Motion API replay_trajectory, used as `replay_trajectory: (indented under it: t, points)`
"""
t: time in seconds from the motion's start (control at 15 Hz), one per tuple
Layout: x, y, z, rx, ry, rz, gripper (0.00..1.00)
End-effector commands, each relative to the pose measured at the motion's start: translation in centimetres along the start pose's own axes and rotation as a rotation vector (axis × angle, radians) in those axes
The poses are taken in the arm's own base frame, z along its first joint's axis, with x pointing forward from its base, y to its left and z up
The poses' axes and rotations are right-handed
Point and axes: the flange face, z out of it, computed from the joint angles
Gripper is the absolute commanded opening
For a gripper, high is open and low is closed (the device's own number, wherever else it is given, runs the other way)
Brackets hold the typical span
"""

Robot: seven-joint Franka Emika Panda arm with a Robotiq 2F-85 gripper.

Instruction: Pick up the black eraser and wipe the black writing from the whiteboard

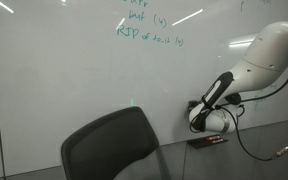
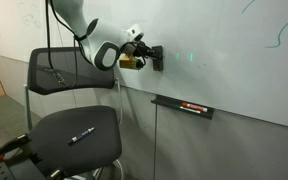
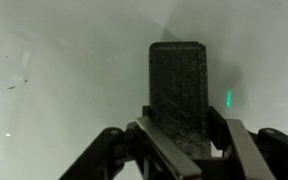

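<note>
The gripper (image 3: 181,128) is clamped on the near end of the black eraser (image 3: 179,75). The eraser is up at the whiteboard (image 3: 64,70), just left of a small green reflection (image 3: 227,98); I can't tell whether it touches. It looks light, stiff and felt-faced, so gripping its narrow sides seems sound.

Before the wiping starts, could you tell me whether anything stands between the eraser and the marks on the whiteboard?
Nothing visible does. The gripper holds the black eraser at the whiteboard, and only bare board separates the eraser from the small green reflection beside it and from the writing higher up.
</note>
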Motion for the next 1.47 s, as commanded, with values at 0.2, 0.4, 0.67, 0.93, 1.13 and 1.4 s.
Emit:
replay_trajectory:
  t: [0.2, 0.4, 0.67, 0.93, 1.13, 1.4]
  points:
    - [-1.6, -2.7, -2.7, -0.024, -0.239, -0.202, 0.30]
    - [-3.5, -1.8, -5.4, -0.052, -0.348, -0.272, 0.30]
    - [-7.4, -4.6, -9.3, 0.116, -0.552, -0.345, 0.30]
    - [-11.6, -9.0, -12.2, 0.282, -0.697, -0.450, 0.30]
    - [-13.9, -12.3, -13.9, 0.402, -0.783, -0.549, 0.30]
    - [-17.5, -15.7, -15.9, 0.536, -0.903, -0.717, 0.30]
